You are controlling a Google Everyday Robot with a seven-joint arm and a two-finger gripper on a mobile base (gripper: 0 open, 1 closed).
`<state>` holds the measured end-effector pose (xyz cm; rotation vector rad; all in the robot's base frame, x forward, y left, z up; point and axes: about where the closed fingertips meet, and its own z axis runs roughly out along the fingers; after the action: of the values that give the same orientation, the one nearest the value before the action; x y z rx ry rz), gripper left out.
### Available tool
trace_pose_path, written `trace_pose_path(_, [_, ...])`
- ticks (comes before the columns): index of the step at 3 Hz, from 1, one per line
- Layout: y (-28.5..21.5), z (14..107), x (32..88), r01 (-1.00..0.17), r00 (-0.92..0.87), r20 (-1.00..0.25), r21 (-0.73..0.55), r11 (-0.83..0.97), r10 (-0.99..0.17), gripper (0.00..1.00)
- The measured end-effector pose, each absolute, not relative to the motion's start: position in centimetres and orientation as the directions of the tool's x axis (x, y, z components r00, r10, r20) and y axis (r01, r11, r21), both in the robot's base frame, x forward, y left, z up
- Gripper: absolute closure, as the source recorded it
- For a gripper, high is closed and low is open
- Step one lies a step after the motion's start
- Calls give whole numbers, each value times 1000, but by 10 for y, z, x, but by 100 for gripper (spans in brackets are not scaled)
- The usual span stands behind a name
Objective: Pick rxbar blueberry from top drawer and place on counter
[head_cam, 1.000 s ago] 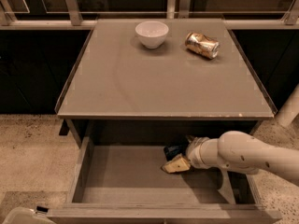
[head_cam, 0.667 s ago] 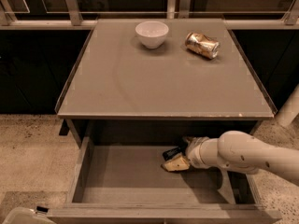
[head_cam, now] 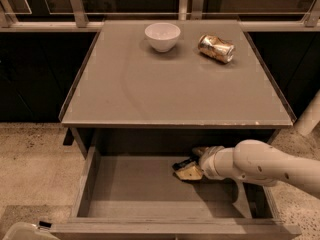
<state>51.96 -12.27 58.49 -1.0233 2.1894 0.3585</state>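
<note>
The top drawer is pulled open below the counter. My gripper reaches in from the right, deep in the drawer near its back middle. A small dark bar, the rxbar blueberry, shows at the gripper's tip, low over the drawer's bottom. The gripper covers part of the bar, and I cannot tell whether the bar rests on the bottom or is held.
A white bowl and a gold-and-white can lying on its side sit at the back of the counter. The counter's front edge overhangs the back of the drawer. Speckled floor lies on both sides. A pale object is at the bottom left.
</note>
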Motion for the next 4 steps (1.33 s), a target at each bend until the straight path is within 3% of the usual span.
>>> trace_pose_path(1, [-123, 585, 520, -757, -456, -685, -37, 652, -568, 100])
trace_pose_path(4, [-118, 623, 511, -768, -402, -724, -66, 637, -560, 100])
